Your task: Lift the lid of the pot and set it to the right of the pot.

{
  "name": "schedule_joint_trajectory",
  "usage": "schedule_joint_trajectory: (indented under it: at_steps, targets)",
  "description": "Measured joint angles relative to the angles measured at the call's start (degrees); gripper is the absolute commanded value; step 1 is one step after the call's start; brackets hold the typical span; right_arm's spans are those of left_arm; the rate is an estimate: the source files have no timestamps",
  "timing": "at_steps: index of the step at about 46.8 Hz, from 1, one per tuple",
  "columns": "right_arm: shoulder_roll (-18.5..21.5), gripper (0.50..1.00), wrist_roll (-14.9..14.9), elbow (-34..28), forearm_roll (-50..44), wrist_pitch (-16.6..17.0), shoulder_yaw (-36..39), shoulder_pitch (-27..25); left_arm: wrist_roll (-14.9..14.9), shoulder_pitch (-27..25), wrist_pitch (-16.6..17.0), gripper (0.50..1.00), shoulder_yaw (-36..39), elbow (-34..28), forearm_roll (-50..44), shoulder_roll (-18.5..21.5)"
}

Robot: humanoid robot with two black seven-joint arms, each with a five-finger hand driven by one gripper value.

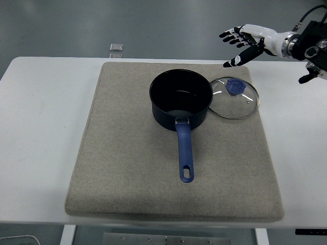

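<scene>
A dark blue pot (181,98) with a long blue handle stands uncovered on the grey mat (127,168), handle pointing toward the near edge. Its glass lid (235,98) with a blue knob lies flat on the mat just right of the pot, rim touching or nearly touching the pot's side. My right hand (240,43) hovers well above and behind the lid, fingers spread and holding nothing. The left arm is out of view.
The mat covers most of the white table (41,127). A small silver square object (117,47) lies on the floor beyond the table's far edge.
</scene>
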Motion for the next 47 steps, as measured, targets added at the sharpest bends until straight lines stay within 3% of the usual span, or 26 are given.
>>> schedule_joint_trajectory:
  at_steps: [13, 28, 38, 47]
  targets:
    - [1.7, 0.911, -2.0, -1.8, 17.1, -2.9, 3.1, -3.3, 0.0, -0.1, 0.0, 1.000, 0.0, 0.0, 0.0, 0.0]
    - [4.5, 0.911, -2.0, -4.6, 25.1, -2.6, 15.2, -8.7, 0.0, 0.0, 0.0, 1.000, 0.0, 0.0, 0.0, 0.0]
    - [7.4, 0.911, -2.0, -5.1, 29.5, -2.2, 16.6, -11.1, 0.0, 0.0, 0.0, 1.000, 0.0, 0.0, 0.0, 0.0]
    - [8.1, 0.911, -2.2, -5.4, 39.5, -2.1, 19.1, -12.5, 0.0, 0.0, 0.0, 1.000, 0.0, 0.0, 0.0, 0.0]
